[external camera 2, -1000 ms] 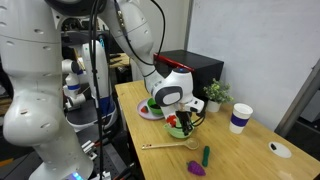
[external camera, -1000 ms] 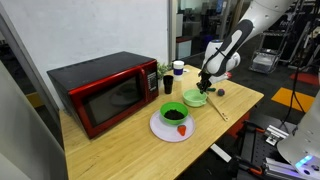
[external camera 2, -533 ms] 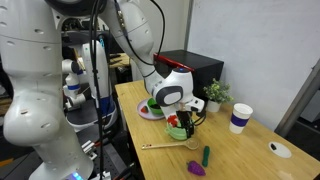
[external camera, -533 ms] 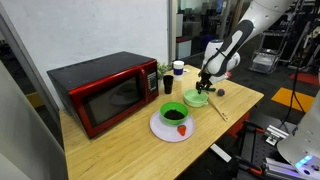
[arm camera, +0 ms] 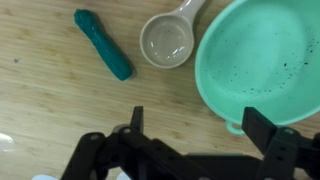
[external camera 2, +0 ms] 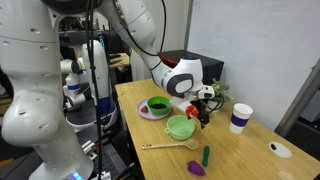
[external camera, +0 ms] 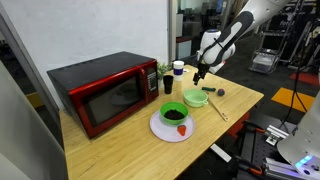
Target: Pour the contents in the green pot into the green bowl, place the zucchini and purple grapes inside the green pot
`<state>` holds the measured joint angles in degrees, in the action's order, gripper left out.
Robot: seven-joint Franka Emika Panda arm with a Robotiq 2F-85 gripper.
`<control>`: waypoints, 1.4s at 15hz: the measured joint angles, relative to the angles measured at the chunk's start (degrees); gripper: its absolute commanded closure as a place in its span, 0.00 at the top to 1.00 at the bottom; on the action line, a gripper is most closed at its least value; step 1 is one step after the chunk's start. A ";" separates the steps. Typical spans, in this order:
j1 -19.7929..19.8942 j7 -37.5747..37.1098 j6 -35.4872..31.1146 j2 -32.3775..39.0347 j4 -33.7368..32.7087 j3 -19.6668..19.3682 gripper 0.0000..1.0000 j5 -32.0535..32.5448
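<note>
Lime-green and low, the green pot [external camera 2: 180, 126] sits on the wood desk [external camera: 120, 140] toward the end far from the microwave [external camera: 105, 92], with only tiny dark specks inside, and the gripper [external camera 2: 204, 113] hangs just above its rim, fingers [arm camera: 135, 120] spread wide and holding nothing, while the small dark zucchini [arm camera: 103, 43] lies nearer the desk's edge.

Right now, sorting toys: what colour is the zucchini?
The zucchini is dark teal-green, clearest in wrist view.
</note>
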<state>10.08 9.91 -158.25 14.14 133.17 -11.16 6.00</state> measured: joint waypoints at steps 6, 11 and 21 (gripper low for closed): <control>4.10 12.82 9.39 0.18 -4.69 0.68 1.00 -0.73; 5.43 14.66 11.99 1.47 -6.38 -1.46 1.00 4.33; 9.78 23.81 11.87 7.47 -6.68 0.12 1.00 1.67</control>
<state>19.86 33.73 -146.37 21.61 126.48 -11.04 7.66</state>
